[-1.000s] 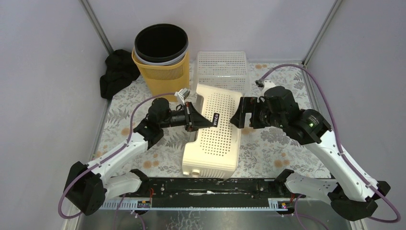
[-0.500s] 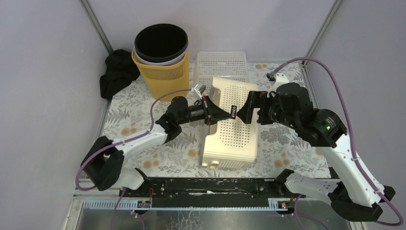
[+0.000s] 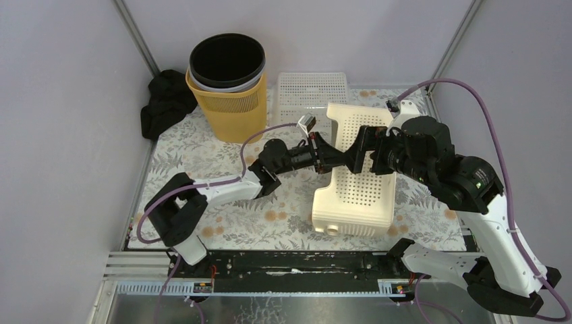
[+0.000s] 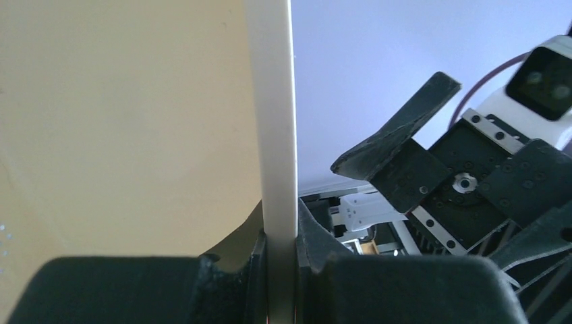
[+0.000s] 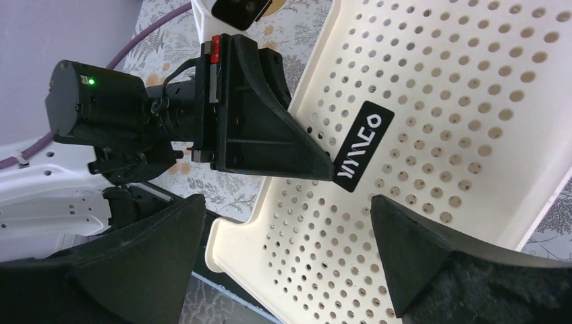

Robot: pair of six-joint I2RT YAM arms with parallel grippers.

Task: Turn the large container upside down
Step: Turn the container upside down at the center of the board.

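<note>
Left wrist: left tool [image 4: 280, 246] clenched on the rim of the cream perforated plastic container [image 4: 135, 101]; right tool [image 5: 287, 233] released, spread wide.

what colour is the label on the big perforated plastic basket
Black label with white lettering on the cream perforated basket; clearest in the right wrist view.

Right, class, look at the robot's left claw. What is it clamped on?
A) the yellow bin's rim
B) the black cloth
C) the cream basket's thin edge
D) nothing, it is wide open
C: in the left wrist view the left claw is shut on the thin edge of the cream basket, with one finger on each side of it.
</note>
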